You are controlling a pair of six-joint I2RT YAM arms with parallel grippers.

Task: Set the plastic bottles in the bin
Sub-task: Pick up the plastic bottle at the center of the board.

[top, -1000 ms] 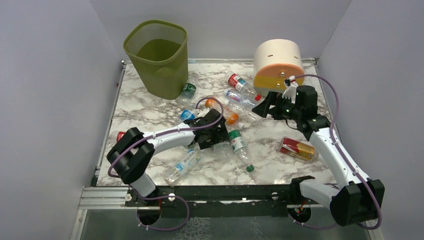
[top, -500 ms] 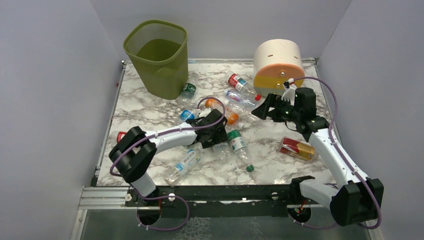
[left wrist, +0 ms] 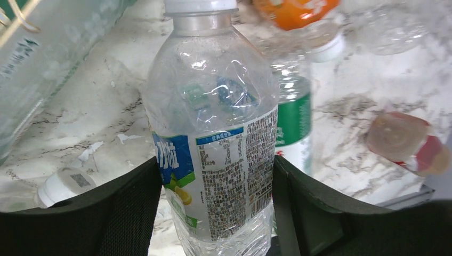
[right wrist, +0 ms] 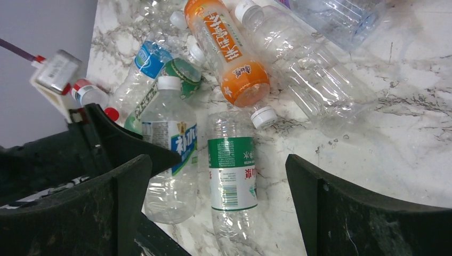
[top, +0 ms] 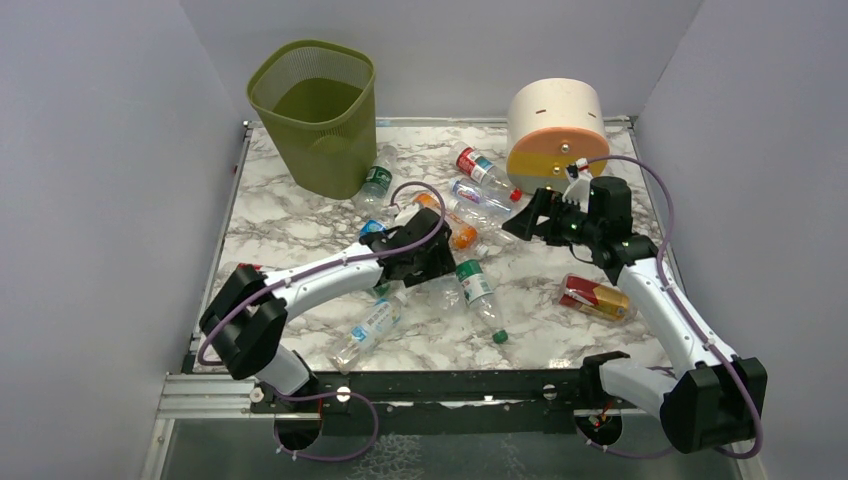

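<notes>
Although most of the plastic bottles lie scattered on their sides across the middle of the marble table, one clear bottle with a blue label sits between the fingers of the left gripper. The fingers press against both its sides, and its white cap points away from the wrist. From the right wrist view, that bottle shows just beside a green-labelled bottle, with the orange bottle lying just past them (whether the held one is clear of the marble I cannot tell). The right gripper hangs above this cluster with its fingers spread wide, touching nothing. Well apart from both grippers, the bin stands upright at the far left corner of the table, with another bottle with a green band just beside its base. A cream cylinder stands at the far right corner, beyond the right gripper
</notes>
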